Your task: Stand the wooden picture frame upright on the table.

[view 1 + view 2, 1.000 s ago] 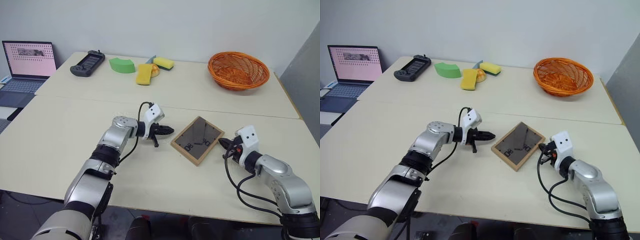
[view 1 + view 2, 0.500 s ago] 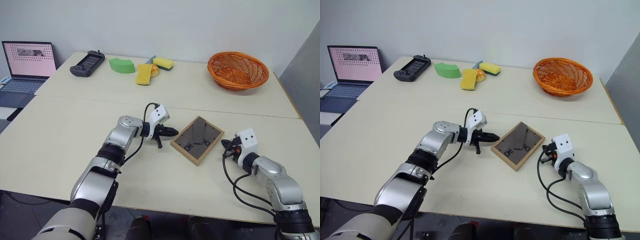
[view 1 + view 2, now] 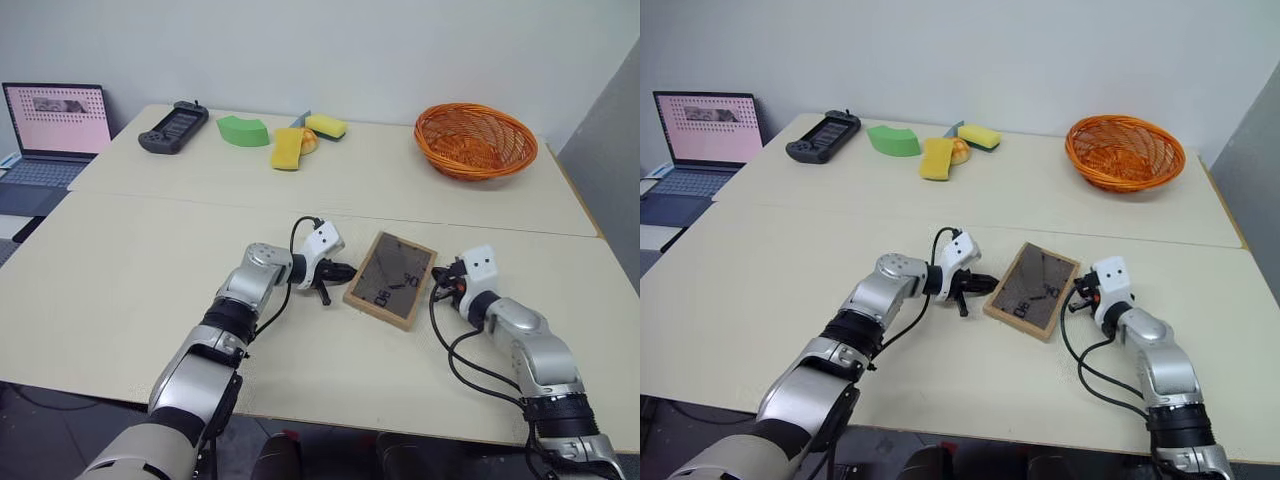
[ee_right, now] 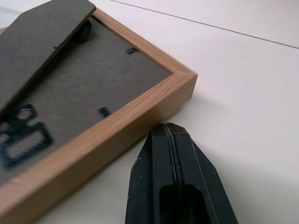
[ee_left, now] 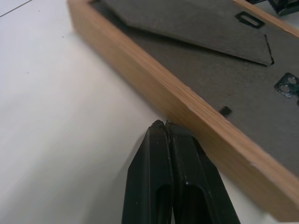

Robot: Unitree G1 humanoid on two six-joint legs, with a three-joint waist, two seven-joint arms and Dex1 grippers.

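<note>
Two black-fingered grippers flank the small rectangular light-wood picture frame (image 3: 391,279), which lies flat, dark back panel up, a little right of centre in the head views on the large pale cream table (image 3: 130,270). From the left, the left gripper (image 3: 347,270) has both fingers pressed together, its tip touching or almost touching the frame's left long edge. The frame's long axis runs from lower left to upper right. On the right, the right gripper (image 3: 438,283), also closed and empty, sits just beside the opposite edge. Neither arm seems clearly nearer. Wrist views add the fold-out stand (image 4: 37,42) and the clips.
</note>
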